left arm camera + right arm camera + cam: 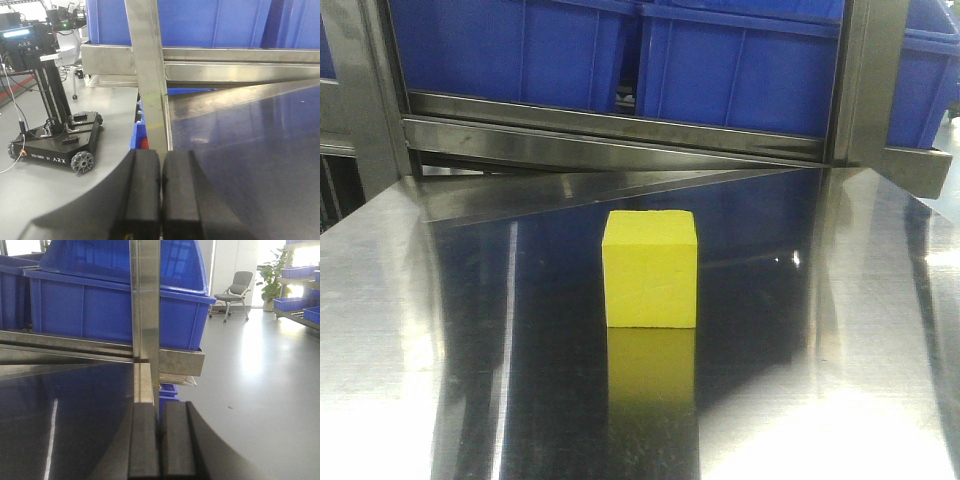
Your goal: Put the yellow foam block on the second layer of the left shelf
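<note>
Yellow foam block point(650, 270) before blue bins point(740, 70); L pincer point(161, 167), R pincer point(160, 415) closed, empty.

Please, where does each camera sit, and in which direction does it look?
Front view: looks across the steel table at the yellow foam block and the blue bins behind; no robot part shows.
Left wrist view: behind the shut left fingers, facing the left rack post; another wheeled robot stands left.
Right wrist view: behind the shut right fingers, facing the right rack post; an office chair far right.
Shared: all show blue bins; only the front shows the block.
</note>
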Controlling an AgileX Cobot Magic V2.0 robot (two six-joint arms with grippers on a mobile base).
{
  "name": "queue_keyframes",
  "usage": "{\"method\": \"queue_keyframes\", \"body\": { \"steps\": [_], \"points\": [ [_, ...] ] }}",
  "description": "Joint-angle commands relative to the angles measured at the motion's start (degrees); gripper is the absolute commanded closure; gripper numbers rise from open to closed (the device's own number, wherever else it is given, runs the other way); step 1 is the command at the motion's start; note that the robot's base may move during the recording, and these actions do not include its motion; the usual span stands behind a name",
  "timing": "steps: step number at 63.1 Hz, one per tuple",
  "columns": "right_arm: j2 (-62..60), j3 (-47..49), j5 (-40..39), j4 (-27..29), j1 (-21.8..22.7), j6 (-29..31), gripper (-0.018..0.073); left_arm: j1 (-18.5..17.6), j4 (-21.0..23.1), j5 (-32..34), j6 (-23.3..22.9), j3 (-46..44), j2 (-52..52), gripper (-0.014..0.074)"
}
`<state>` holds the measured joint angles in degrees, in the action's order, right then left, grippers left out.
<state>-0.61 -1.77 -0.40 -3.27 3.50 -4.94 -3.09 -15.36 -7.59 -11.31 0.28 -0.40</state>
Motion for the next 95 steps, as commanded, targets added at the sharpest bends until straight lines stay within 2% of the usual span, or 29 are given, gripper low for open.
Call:
{"method": "queue_keyframes", "body": {
  "steps": [1,62,76,87,95],
  "points": [
    [-1.02,1.29,-4.95,-0.02,0.2,0.14,0.0504,-0.2,0.16,4.84,-0.22,1.48,-0.78,0.046],
    [-1.02,2.06,-5.11,-0.02,0.2,0.14,0.0504,-0.2,0.16,4.84,-0.22,1.48,-0.78,0.046],
    [0.67,12.13,-0.57,-0.02,0.15,0.14,0.0504,-0.2,0.16,4.84,-0.22,1.48,-0.78,0.046],
    [10.58,23.33,6.11,-0.02,-0.98,0.14,0.0504,-0.2,0.16,4.84,-0.22,1.48,-0.78,0.046],
    [20.31,31.23,11.91,-0.02,-3.74,0.14,0.0502,-0.2,0.16,4.84,-0.22,1.48,-0.78,0.046]
  ]
}}
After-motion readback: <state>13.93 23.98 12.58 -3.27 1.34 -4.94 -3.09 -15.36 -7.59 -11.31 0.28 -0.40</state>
